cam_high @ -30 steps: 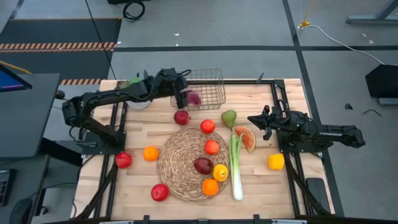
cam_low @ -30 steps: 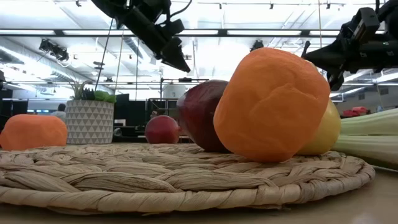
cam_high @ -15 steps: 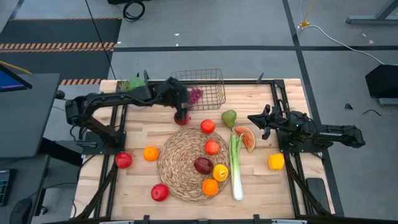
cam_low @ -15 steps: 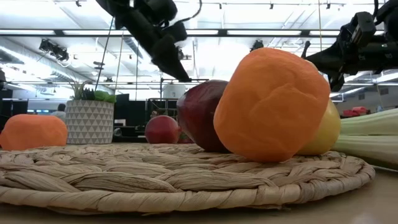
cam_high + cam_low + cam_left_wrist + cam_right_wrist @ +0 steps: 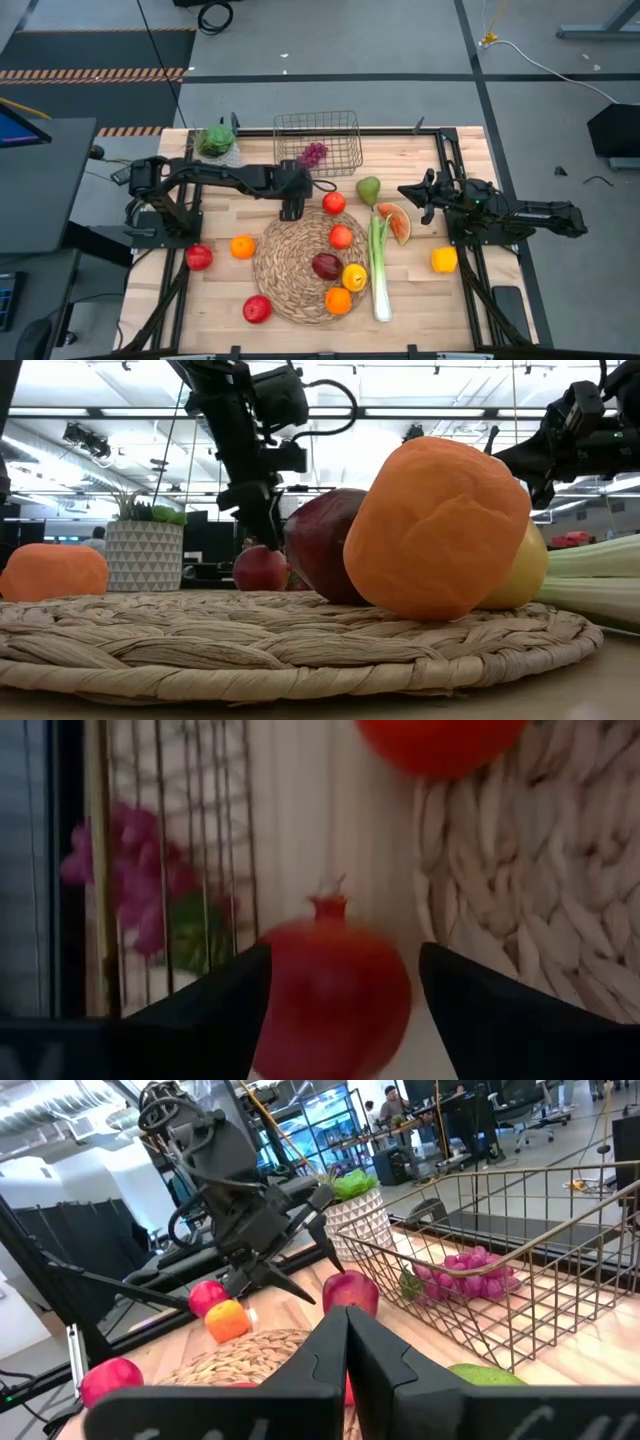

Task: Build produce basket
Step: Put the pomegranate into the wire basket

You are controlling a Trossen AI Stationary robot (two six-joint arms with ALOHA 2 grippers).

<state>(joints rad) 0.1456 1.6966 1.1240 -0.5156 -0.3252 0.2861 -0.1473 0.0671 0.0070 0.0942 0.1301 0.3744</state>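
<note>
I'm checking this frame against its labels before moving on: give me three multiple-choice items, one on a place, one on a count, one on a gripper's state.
1. Where are the purple grapes?
A. on the straw mat
B. inside the wire basket
C. beside the leek

2. How many pieces of produce lie on the straw mat?
A. two
B. four
C. seven

3. How does the left gripper stand?
A. open, a finger on each side of a red pomegranate
B. shut, above the basket
C. open, over the pear

Key: 1 B, the grapes show behind the wire grid; 2 B, the high view shows four pieces on it; 3 A, the left wrist view shows the pomegranate between spread fingers.
</note>
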